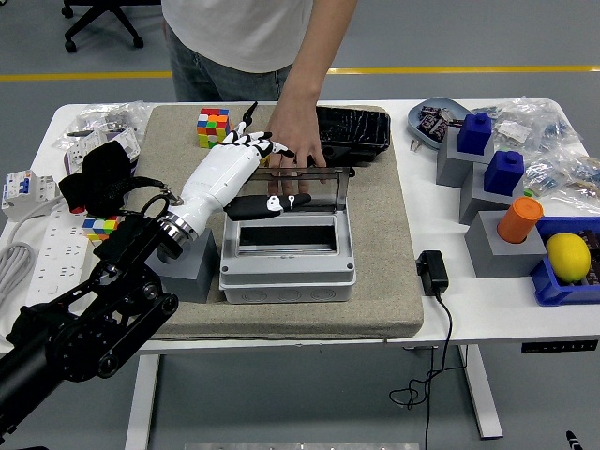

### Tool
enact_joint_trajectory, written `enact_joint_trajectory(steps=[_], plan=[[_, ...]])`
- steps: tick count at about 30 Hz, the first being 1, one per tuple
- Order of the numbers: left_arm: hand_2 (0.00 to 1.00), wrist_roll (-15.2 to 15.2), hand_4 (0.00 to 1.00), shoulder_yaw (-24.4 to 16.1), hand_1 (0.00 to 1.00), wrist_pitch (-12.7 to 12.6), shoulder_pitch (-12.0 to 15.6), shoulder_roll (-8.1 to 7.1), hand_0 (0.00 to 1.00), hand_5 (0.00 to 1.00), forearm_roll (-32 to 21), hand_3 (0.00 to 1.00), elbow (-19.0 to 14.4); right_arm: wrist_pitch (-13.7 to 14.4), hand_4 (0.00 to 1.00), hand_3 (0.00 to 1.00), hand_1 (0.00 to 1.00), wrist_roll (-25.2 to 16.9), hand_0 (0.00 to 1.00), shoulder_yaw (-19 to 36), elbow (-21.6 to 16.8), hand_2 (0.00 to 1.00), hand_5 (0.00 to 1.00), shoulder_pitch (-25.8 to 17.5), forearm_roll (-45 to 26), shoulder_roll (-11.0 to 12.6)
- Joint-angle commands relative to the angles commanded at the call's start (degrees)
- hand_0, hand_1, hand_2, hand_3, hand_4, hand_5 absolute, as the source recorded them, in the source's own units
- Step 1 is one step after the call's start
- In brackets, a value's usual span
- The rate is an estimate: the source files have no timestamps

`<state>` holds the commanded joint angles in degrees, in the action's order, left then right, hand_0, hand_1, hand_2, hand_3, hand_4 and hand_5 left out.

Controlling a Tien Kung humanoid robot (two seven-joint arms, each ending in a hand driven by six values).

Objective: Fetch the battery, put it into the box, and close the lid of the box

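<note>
**A:** Where do you stand? Your left hand (246, 150) sits over the back-left corner of the grey box (288, 253), fingers spread and holding nothing, black thumb lying across the raised clear lid (309, 192); the right arm is out of view.

**B:** And the battery?

**A:** You can't see one inside the box, and I can't pick it out among the clutter; the dish of small items (439, 120) at the far right is only a guess.

**B:** So the risk?

**A:** The person's hand (295, 141) is behind the raised lid, touching your fingers; push the lid down now and you may pinch that hand, or shut an empty box.
</note>
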<state>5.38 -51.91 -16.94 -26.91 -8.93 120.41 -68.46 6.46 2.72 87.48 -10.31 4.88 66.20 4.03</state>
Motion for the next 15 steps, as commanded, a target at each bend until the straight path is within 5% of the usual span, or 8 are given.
enact_joint_trajectory(steps=[1, 6, 7, 15], plan=[[0.779, 0.1, 0.998, 0.1, 0.924, -0.1, 0.0, -0.02, 0.998, 0.998, 0.0, 0.443, -0.1, 0.0, 0.998, 0.729, 0.673, 0.0, 0.753, 0.1, 0.0, 0.685, 0.998, 0.0, 0.0, 0.0], [0.779, 0.1, 0.998, 0.4, 0.924, -0.2, 0.1, -0.16, 0.998, 0.998, -0.1, 0.443, -0.7, 0.0, 0.998, 0.729, 0.673, 0.0, 0.753, 0.1, 0.0, 0.685, 0.998, 0.0, 0.1, 0.0], [0.77, 0.0, 0.998, 0.6, 0.919, -0.1, 0.1, -0.22, 0.998, 0.998, 0.0, 0.312, -0.7, 0.0, 0.998, 0.729, 0.672, 0.0, 0.753, 0.1, 0.0, 0.685, 0.998, 0.0, 0.1, 0.0], [0.766, 0.0, 0.998, 2.2, 0.918, 0.1, 0.2, -0.88, 0.998, 0.998, -0.4, 0.296, -1.4, 0.0, 0.998, 0.729, 0.672, 0.0, 0.752, 0.5, 0.0, 0.685, 0.998, 0.0, 0.2, 0.0]])
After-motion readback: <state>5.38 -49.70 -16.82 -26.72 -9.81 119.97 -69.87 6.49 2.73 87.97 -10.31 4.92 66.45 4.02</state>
